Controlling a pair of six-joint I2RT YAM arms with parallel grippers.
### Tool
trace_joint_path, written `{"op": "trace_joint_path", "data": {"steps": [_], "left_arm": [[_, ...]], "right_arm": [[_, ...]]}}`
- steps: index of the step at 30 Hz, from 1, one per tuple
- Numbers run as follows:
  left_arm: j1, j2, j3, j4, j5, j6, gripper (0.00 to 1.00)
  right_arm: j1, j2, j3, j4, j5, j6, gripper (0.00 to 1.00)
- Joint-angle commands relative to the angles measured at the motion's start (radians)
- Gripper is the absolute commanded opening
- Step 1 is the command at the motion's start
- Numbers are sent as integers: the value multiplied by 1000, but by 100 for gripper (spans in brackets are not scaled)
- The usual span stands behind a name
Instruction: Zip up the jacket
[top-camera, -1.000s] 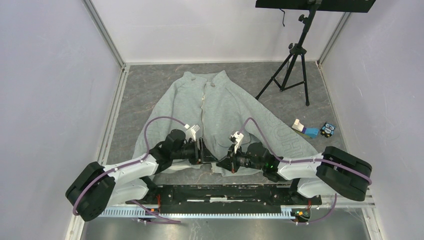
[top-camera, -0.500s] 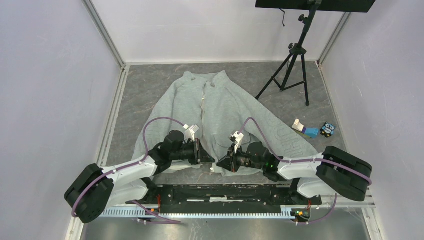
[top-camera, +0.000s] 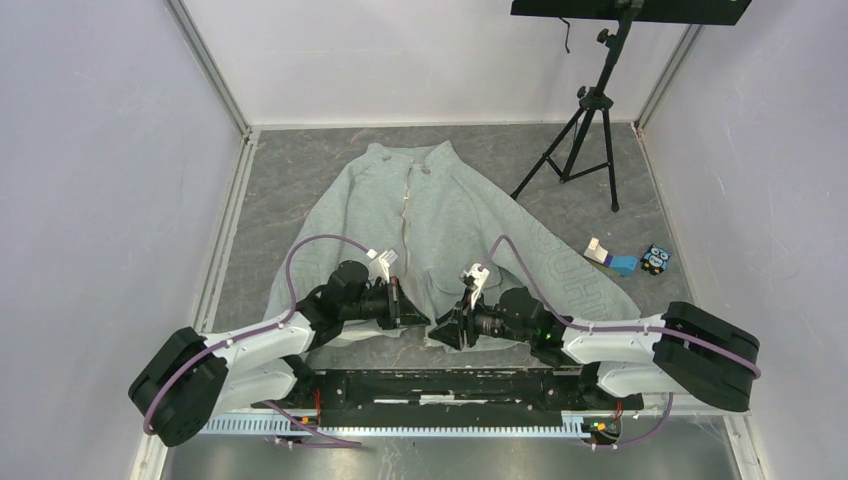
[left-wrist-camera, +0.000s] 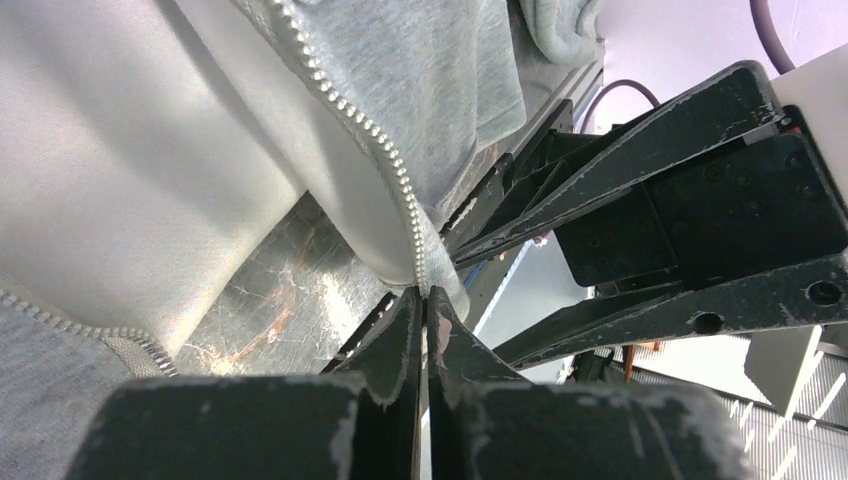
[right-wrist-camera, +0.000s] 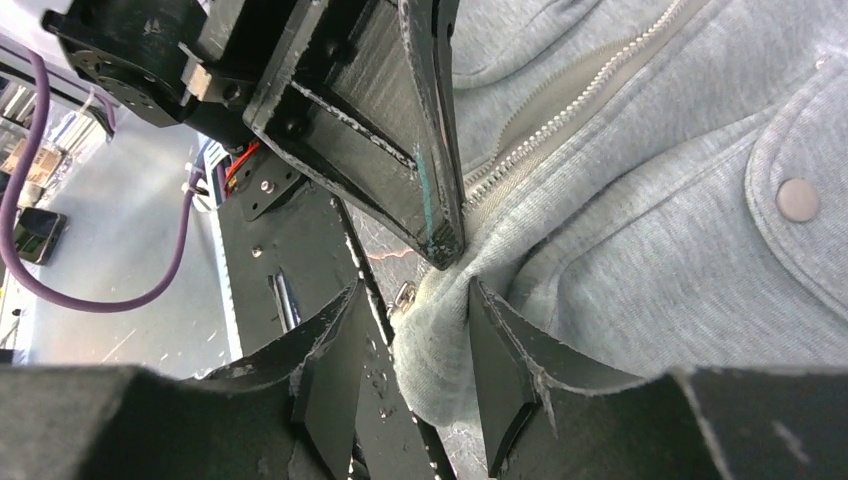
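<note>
The light grey jacket (top-camera: 440, 215) lies flat on the table, collar at the far end, its front parted along the pale zipper (right-wrist-camera: 560, 115). At the bottom hem my left gripper (top-camera: 408, 315) is shut on the jacket, pinching the lower end of one row of zipper teeth (left-wrist-camera: 370, 135); its fingertips (left-wrist-camera: 410, 330) are pressed together. Just beside it my right gripper (top-camera: 440, 328) stands open. The bunched hem corner (right-wrist-camera: 435, 340) sits between its spread fingers, touching the right one. A small metal zipper piece (right-wrist-camera: 404, 294) shows at that corner.
A black tripod (top-camera: 585, 120) stands at the back right. Small blue and white objects (top-camera: 610, 258) and a black patterned cube (top-camera: 655, 259) lie right of the jacket's sleeve. The arms' black base rail (top-camera: 450, 385) runs directly below the hem. White walls enclose the table.
My left gripper has closed on the zipper end at the hem. My right gripper has opened, releasing its pinch on the hem corner, and its arm has shifted slightly.
</note>
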Motion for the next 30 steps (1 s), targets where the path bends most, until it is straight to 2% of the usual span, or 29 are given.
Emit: {"op": "trace_joint_path", "data": {"steps": [1, 8, 16, 26, 27, 30], "left_arm": [[-7, -9, 41, 16, 4, -13, 2], [-6, -30, 34, 10, 7, -27, 2], [-7, -30, 34, 3, 10, -24, 2], [-7, -31, 46, -17, 18, -13, 2], [-6, -31, 47, -18, 20, -13, 2], [-7, -35, 57, -47, 12, -2, 3]], "right_arm": [[22, 35, 12, 25, 29, 5, 47], [21, 87, 43, 12, 59, -15, 48], [21, 120, 46, 87, 50, 32, 46], [15, 140, 39, 123, 53, 24, 27], [14, 144, 39, 128, 49, 18, 22], [6, 156, 38, 145, 34, -6, 1]]}}
